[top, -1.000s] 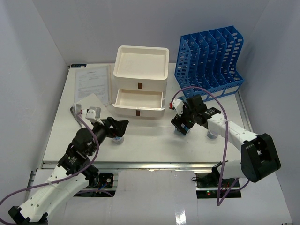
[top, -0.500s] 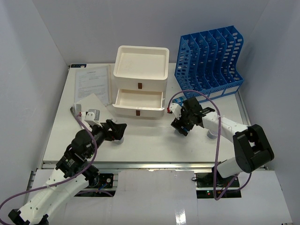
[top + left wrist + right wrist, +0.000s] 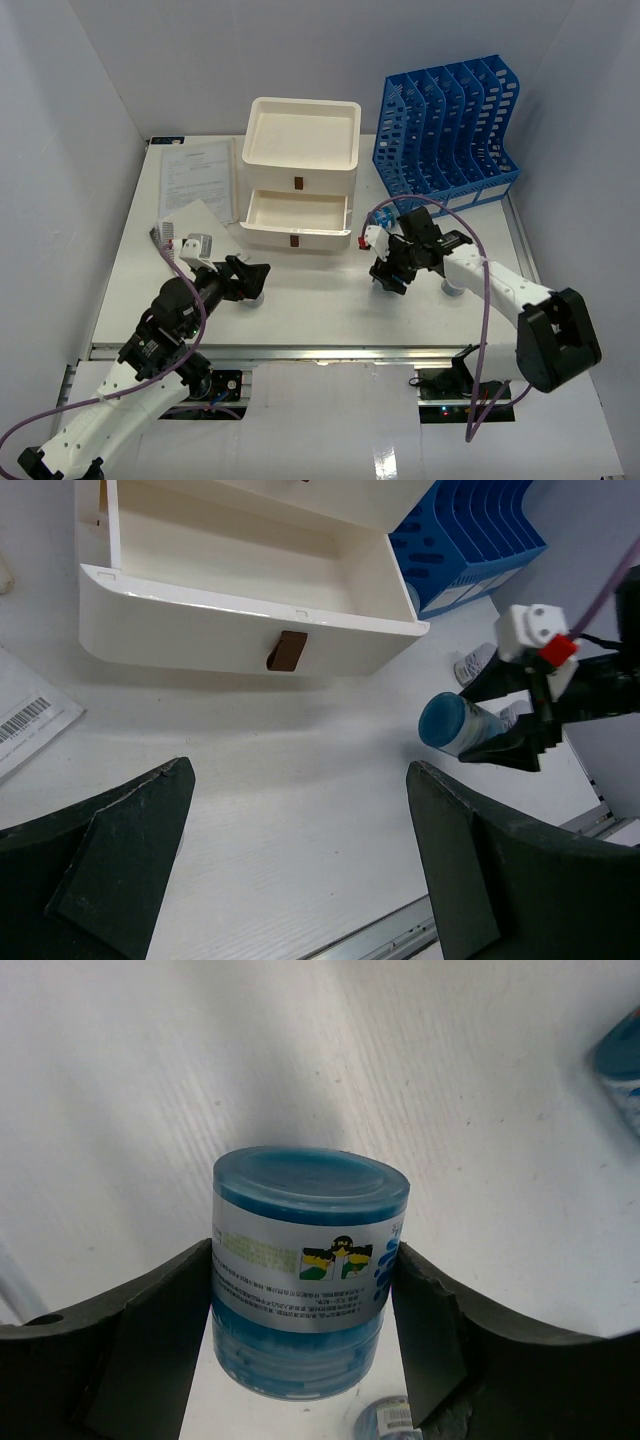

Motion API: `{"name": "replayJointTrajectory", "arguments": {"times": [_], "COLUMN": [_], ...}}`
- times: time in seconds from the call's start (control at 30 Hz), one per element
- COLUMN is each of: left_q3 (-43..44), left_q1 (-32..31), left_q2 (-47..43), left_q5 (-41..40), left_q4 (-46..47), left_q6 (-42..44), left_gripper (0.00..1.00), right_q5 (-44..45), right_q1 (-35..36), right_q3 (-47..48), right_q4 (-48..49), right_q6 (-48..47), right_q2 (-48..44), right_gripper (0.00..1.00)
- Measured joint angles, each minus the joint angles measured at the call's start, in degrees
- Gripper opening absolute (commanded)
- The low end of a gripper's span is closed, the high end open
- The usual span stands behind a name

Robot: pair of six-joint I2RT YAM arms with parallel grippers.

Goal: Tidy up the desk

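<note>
The desk (image 3: 320,310) is spread across the middle of the overhead view, and everything else is carried on it. A cream drawer box (image 3: 300,150) is set at its far centre with the lower drawer (image 3: 297,210) pulled out. A blue file rack (image 3: 445,130) is placed to the right of the box and sheets of paper (image 3: 195,178) to its left. The left gripper (image 3: 250,275) is held high before the box, its jaws spread wide and nothing between them. The right gripper (image 3: 388,272) is lowered around a blue jar (image 3: 305,1260) tipped on its side. Its pads seem to be pressed against the label, though a firm hold cannot be told.
</note>
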Motion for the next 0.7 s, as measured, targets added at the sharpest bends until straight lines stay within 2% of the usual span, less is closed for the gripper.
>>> {"name": "replayJointTrajectory", "arguments": {"times": [0.17,0.27,0.5,0.7], "left_q3": [0.00,0.00,0.00,0.07], "left_q1": [0.00,0.00,0.00,0.00], "left_q2": [-0.02,-0.01,-0.02,-0.28], "left_q5": [0.21,0.36,0.92,1.10], "left_q4": [0.00,0.00,0.00,-0.09], "left_q6": [0.00,0.01,-0.11,-0.58], "left_gripper": [0.98,0.98,0.98,0.98], "right_q5": [-7.78,-11.51,-12.40,-6.59], "right_q1": [0.06,0.55,5.79,11.36], "right_q3": [6.24,13.10,27.89,36.06], "right_q4": [-6.14,-8.02,-5.05,0.18], "right_q6": [-5.83,-7.85,-7.16,-5.44], "right_q2": [-9.17,-10.64,-1.45,9.25], "right_gripper": [0.18,0.18,0.20,0.22]}}
